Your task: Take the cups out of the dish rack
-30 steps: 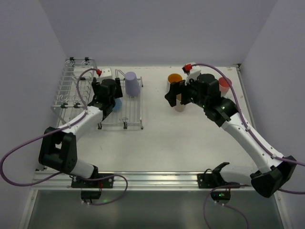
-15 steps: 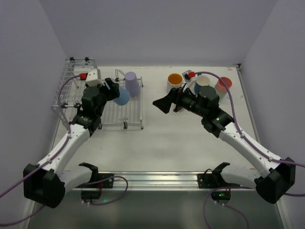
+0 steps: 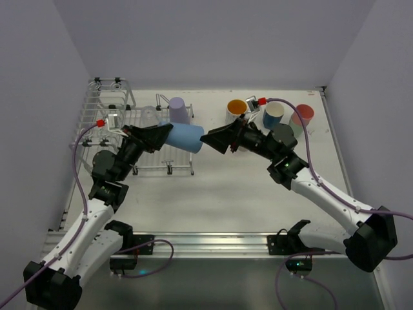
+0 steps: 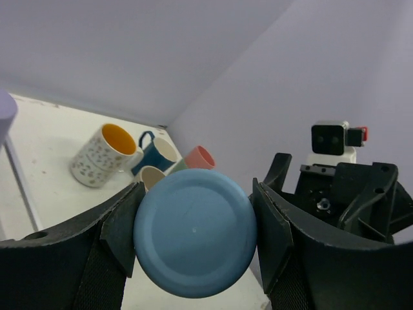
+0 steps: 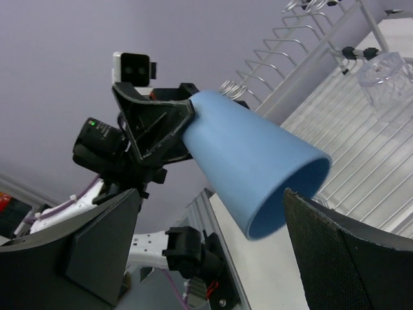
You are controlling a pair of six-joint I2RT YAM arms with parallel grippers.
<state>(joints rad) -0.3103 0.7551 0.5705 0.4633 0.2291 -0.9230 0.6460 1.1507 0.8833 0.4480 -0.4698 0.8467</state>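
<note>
My left gripper (image 3: 169, 133) is shut on the base of a blue tumbler (image 3: 185, 137) and holds it on its side in the air, open end to the right, over the right edge of the dish rack (image 3: 97, 123). The left wrist view shows the tumbler's base (image 4: 195, 231) between the pads. My right gripper (image 3: 211, 138) is open, and its fingers (image 5: 103, 248) stand on either side of the tumbler's open rim (image 5: 258, 161). A lilac tumbler (image 3: 179, 110) stands upside down on the rack.
On the table at the back right stand a speckled orange-lined mug (image 3: 237, 108), a dark blue mug (image 3: 273, 114) and a pink cup (image 3: 302, 114). A beige cup (image 4: 150, 175) shows among them. A clear glass (image 5: 386, 76) sits on the rack.
My left arm has lifted the blue tumbler off the rack and swung it right, tipping it sideways. My right gripper has moved left from the cup group to the tumbler's rim.
</note>
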